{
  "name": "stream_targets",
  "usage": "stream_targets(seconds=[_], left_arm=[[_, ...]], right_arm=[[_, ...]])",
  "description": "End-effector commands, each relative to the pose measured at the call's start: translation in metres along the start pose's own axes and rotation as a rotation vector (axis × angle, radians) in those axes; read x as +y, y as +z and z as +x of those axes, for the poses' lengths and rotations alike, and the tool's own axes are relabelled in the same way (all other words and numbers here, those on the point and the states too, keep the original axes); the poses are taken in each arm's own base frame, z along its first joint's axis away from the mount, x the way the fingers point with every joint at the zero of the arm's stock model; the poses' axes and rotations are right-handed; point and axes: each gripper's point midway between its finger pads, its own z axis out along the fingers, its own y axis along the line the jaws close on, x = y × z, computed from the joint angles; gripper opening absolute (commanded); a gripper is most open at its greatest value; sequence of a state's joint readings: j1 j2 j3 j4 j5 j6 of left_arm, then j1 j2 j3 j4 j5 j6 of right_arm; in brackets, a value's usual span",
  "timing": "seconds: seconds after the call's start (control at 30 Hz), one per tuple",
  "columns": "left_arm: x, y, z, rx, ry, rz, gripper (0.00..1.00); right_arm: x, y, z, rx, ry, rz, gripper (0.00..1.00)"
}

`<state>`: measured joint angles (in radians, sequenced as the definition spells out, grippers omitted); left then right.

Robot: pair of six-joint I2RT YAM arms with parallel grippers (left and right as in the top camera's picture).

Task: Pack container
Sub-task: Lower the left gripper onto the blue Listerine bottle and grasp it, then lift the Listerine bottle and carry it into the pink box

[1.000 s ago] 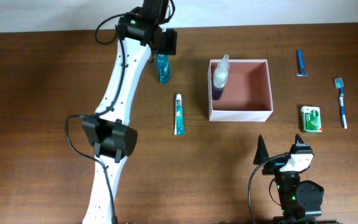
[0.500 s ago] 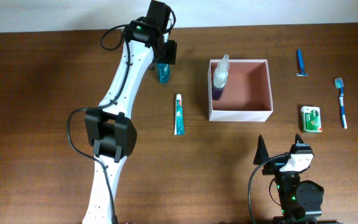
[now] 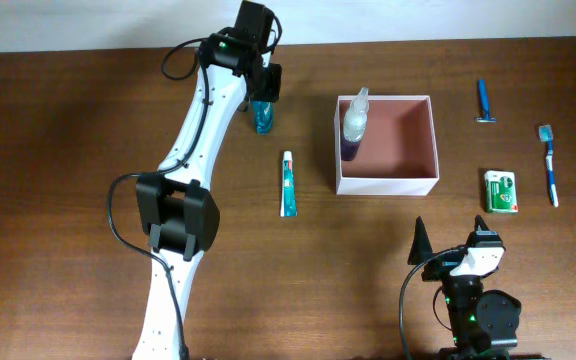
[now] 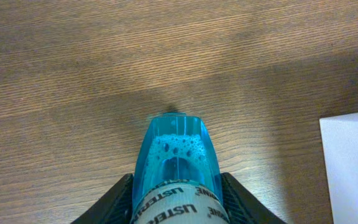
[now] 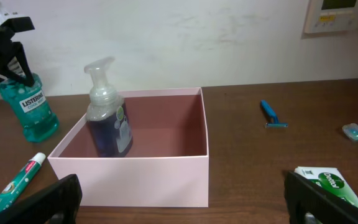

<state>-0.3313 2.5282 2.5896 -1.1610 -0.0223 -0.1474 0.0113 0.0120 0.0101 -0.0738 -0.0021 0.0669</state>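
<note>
Two grippers are seen. The left gripper [image 4: 179, 205] is closing on the upright blue mouthwash bottle [image 4: 176, 155], which is set apart from the container [image 3: 386, 184], to its left. The right gripper [image 3: 451, 248] is spread wide, facing the container's front wall. A foam pump bottle [image 3: 353, 125] is stood against the container's left wall.

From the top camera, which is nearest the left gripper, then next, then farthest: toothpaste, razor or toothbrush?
Starting from the left gripper, closing on the mouthwash at the back left:
1. Toothpaste: nearest, a little toward the robot.
2. Razor: far across, back right.
3. Toothbrush: farthest, by the right edge.
</note>
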Motion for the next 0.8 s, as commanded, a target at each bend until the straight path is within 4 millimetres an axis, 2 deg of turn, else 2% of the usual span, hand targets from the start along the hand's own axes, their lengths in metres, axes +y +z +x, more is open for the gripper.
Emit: stream_targets(seconds=[0.0, 0.2, 0.3, 0.43, 0.53, 0.67, 0.77], left_arm=[[0.003, -0.003, -0.002, -0.007, 0.000, 0.005, 0.36], [0.001, -0.010, -0.006, -0.022, 0.000, 0.017, 0.28], [-0.007, -0.034, -0.023, -0.084, 0.001, 0.062, 0.28], [-0.013, -0.083, -0.052, -0.211, 0.004, 0.088, 0.28], [-0.020, -0.129, -0.071, -0.318, 0.012, 0.119, 0.28], [-0.042, -0.191, -0.085, -0.443, 0.042, 0.180, 0.28], [-0.071, -0.233, -0.085, -0.512, 0.082, 0.241, 0.28]], right_arm=[[0.002, 0.000, 0.002, 0.005, -0.008, -0.010, 0.99], [0.002, 0.000, 0.002, 0.005, -0.008, -0.010, 0.99], [0.002, 0.000, 0.002, 0.005, -0.008, -0.010, 0.99], [0.002, 0.000, 0.002, 0.005, -0.008, -0.010, 0.99], [0.002, 0.000, 0.002, 0.005, -0.008, -0.010, 0.99], [0.002, 0.000, 0.002, 0.005, -0.008, -0.010, 0.99], [0.002, 0.000, 0.002, 0.005, -0.008, -0.010, 0.99]])
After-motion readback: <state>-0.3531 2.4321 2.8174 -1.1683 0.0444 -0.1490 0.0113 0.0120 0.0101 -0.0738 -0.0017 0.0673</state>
